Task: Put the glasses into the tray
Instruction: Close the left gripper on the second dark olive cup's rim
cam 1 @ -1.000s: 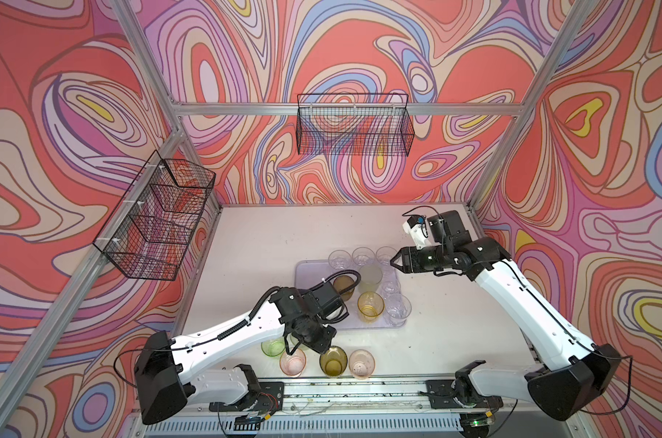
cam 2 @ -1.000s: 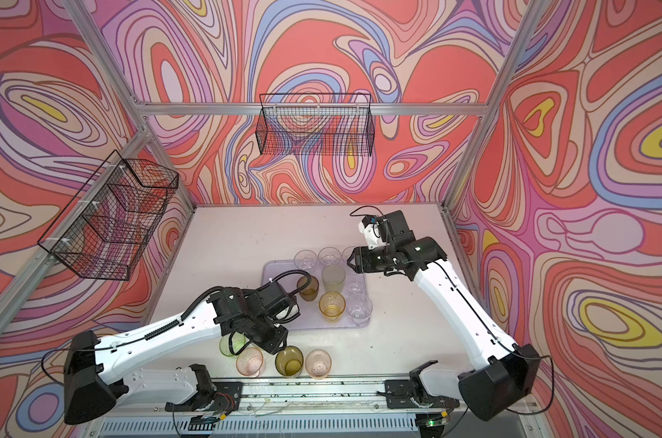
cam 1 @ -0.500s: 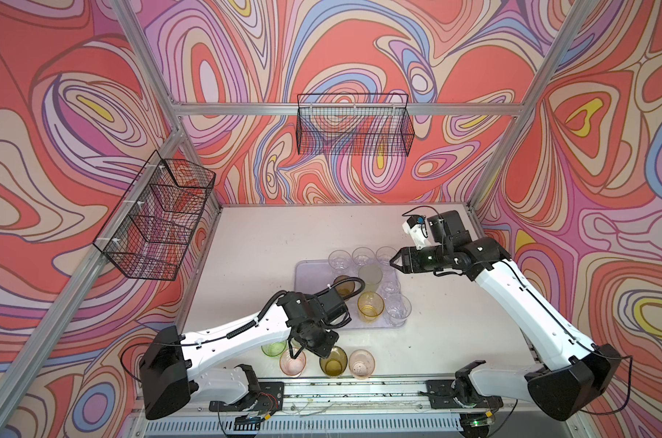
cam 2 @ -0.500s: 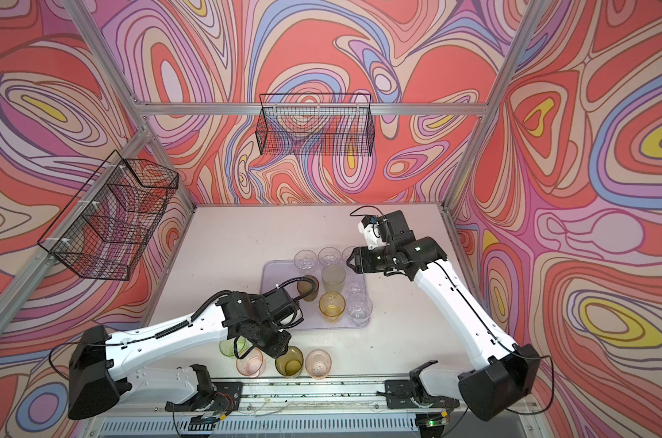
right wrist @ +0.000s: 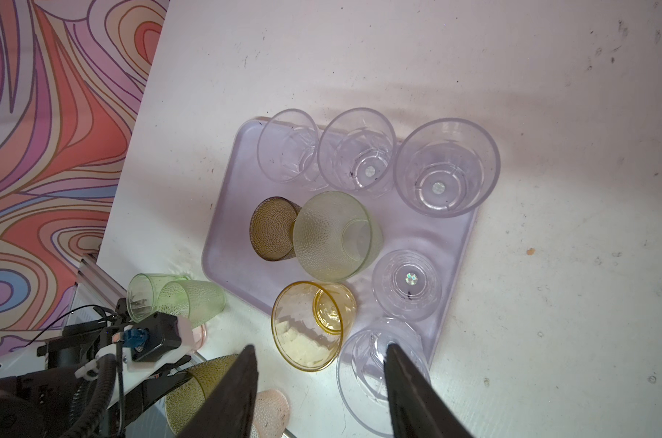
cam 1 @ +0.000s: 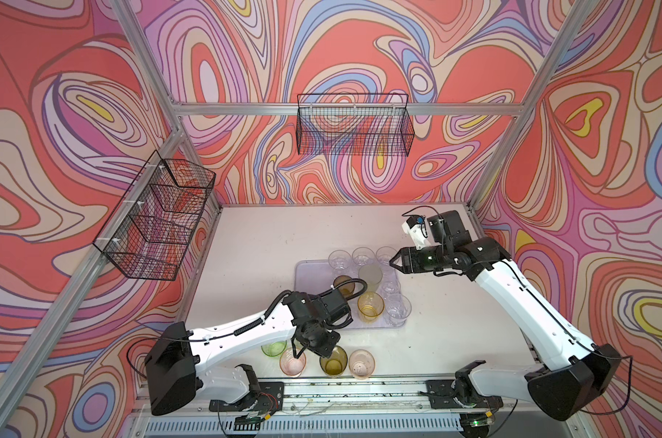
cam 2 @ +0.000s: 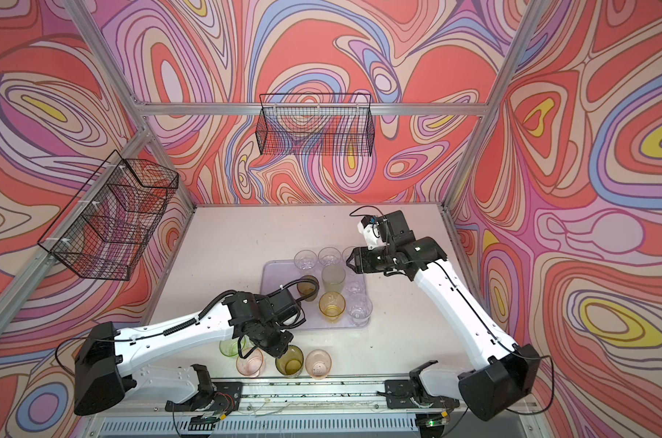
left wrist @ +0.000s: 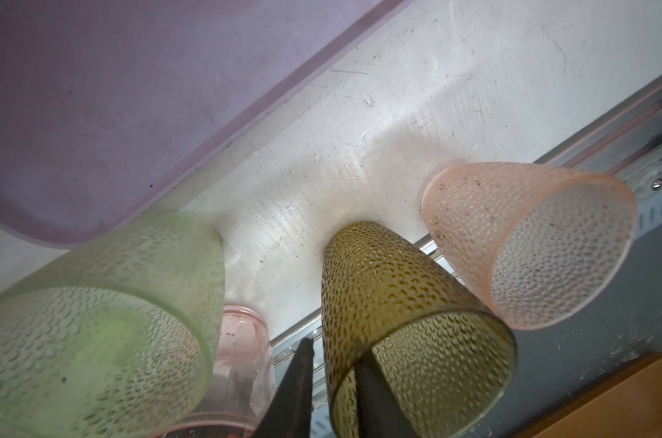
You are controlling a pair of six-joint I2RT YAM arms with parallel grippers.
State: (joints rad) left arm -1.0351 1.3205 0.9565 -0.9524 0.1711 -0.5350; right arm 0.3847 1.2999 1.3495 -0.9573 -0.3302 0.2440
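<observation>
The left jaws straddle the rim of the olive glass. One of the fingers is outside the wall and the other is down inside the cup. A sliver of gap shows beside the outer finger, so the jaws are not yet clamped on the wall.

This glass looks light, thin-walled and stiff, probably plastic. Its dimpled skin should give the pads some bite, where a smooth cup would slide. A pinch on the wall just below the lip seems the right hold. Gripped on one side only, it will likely hang a little tilted when lifted. A hard squeeze may flex the wall.

The pink glass stands just beside the outer finger and could get nudged. A green glass and a peach glass stand near on either side.

In a top view these four sit low in the middle of the frame, on the desk, below the tray. The olive one is between pink and peach.

The tray is pale lilac, flat, with a low rim, and lies mid-frame. Its left end is bare. It already carries three clear glasses along its upper edge, plus brown, pale green and amber ones and two more clear ones on its right side.

The right jaws hang spread and empty over the tray's upper right corner.
</observation>
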